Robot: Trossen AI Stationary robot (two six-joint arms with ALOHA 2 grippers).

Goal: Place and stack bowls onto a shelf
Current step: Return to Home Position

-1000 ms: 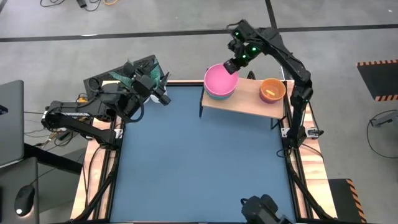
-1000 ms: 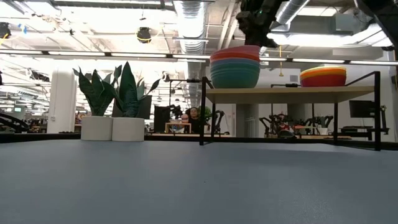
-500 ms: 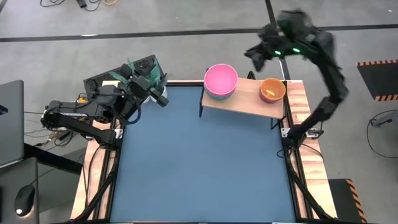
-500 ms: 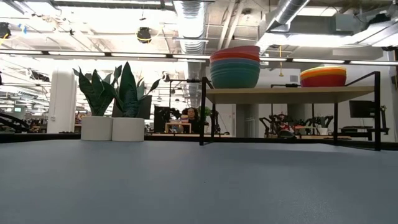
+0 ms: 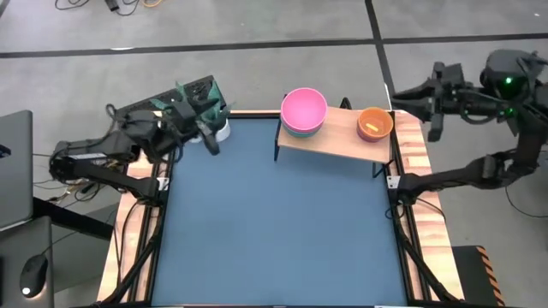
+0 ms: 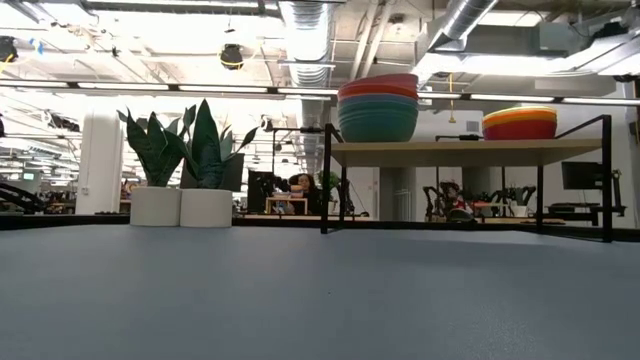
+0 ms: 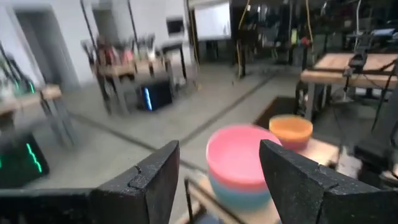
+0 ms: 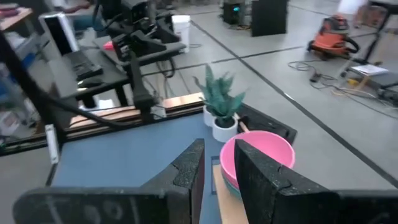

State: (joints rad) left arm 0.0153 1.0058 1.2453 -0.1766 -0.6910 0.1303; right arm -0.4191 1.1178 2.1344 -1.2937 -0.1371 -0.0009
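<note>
We see the shelf standing at the far edge of the table with two stacks on it. The pink bowl tops the larger stack at the shelf's left end. In the low view a red bowl sits under it, with blue-green ones below that. The orange bowl tops the smaller stack at the right end. The two stacks stand apart, not touching.

The right pincer hangs by the table's far right corner, just past the shelf's right end and apart from both stacks. In its wrist view its fingers are a little spread, with a narrow gap and nothing between them. The pink bowl shows beyond the tips.

The left pincer is at the table's far left corner, just beside the white plant pots and well apart from the shelf. Its fingers are spread wide and empty, and only the pink bowl shows far off between them.
</note>
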